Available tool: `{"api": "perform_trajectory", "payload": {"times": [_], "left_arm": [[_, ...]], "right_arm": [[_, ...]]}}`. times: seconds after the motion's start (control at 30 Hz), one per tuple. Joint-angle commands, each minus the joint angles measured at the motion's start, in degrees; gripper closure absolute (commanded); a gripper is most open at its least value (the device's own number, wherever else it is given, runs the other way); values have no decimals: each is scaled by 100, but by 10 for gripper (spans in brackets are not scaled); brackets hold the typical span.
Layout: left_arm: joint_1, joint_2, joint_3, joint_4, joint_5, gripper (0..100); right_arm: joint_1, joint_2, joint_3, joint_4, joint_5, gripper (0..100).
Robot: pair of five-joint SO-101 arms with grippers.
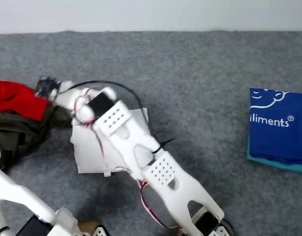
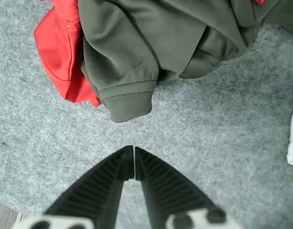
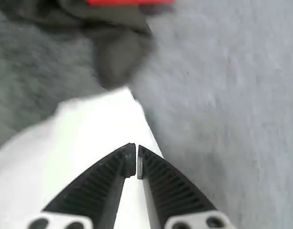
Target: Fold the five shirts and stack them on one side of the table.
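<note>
Past the right arm's fingers (image 3: 118,167) the olive shirt (image 3: 117,57) and red shirt (image 3: 127,2) are blurred, and the red one is cut by the edge. The white shirt (image 1: 89,147) below those fingers is mostly hidden by the right arm (image 1: 160,169) in the high view. Far from them, the blue shirt (image 1: 278,125) and the teal cloth (image 1: 268,161) beneath it run off the edge. Ahead of the left arm's fingers (image 2: 113,176) the olive shirt is cut off too.

— Where is there room to pass?
— Open grey surface (image 1: 205,73) runs between the white shirt (image 1: 87,152) and the blue stack (image 1: 278,123).
— And on the left?
— The red and olive heap (image 1: 20,129) blocks it, and the right arm (image 1: 136,142) spans the white shirt.
</note>
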Motion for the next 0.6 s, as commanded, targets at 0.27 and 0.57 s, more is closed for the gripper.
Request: {"api": "perform_trajectory", "payload": {"times": [0.27, 0.57], "left_arm": [[264, -193, -31, -132, 62, 985], [237, -193, -22, -105, 62, 985]], "right_arm": [[338, 505, -264, -13, 26, 990], [-391, 857, -264, -1578, 53, 990]]}}
